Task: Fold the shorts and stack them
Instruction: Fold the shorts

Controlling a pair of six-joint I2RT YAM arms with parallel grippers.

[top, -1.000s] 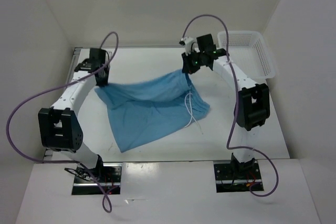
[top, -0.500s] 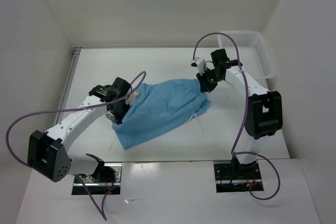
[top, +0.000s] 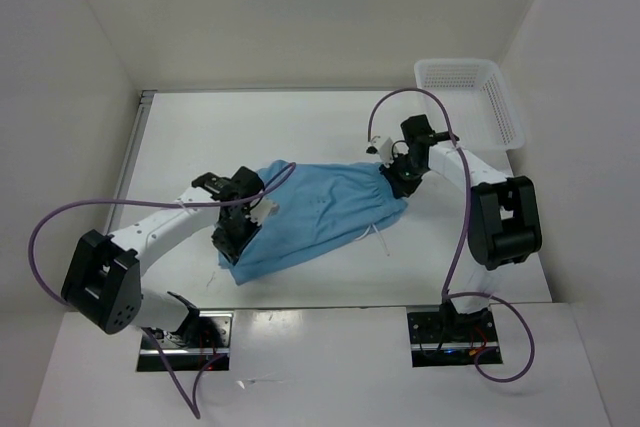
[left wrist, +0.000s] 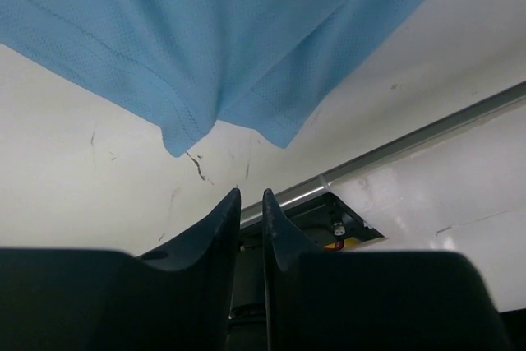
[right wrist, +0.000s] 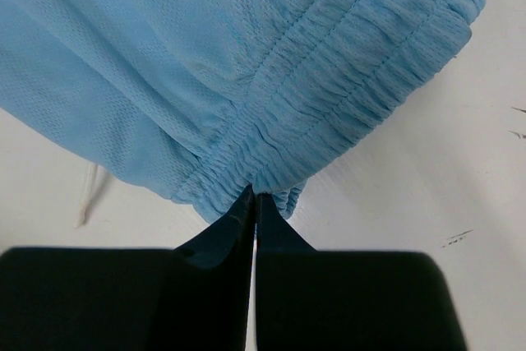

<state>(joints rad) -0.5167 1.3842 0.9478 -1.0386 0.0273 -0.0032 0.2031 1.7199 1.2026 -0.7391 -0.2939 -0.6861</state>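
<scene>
The shorts point(top: 320, 209) are lying as a bunched, doubled-over band across the middle of the table point(top: 290, 132). They run from the left gripper point(top: 233, 239) at the near-left end to the right gripper point(top: 401, 177) at the right end. The right gripper's fingers are clamping flat together on the edge of the gathered waistband point(right wrist: 353, 63), with puckered elastic bunching at the tips. The left gripper's fingers point(left wrist: 220, 228) are sitting almost together, with only a thin slit between them and nothing in it. The stitched leg corner point(left wrist: 177, 141) is lying just beyond the tips, apart from them. The fabric is reading as a light, limp mesh with no stiffness of its own, so it is likely to sag, drag and crease wherever it is unsupported. The waistband is the thickest, firmest place to take hold. The double-stitched hems are the next best, provided both layers are pinched together. The thin white drawstring point(top: 377, 237) is trailing loose on the table near the right end and may snag or pull. The white basket point(top: 470, 97) is standing well apart at the far right. From above, the left gripper's body is covering the near-left end of the cloth. The number of stacked layers, the alignment of the two legs and the drawstring's other end are not showing. Each wrist view is cutting off most of the garment.
</scene>
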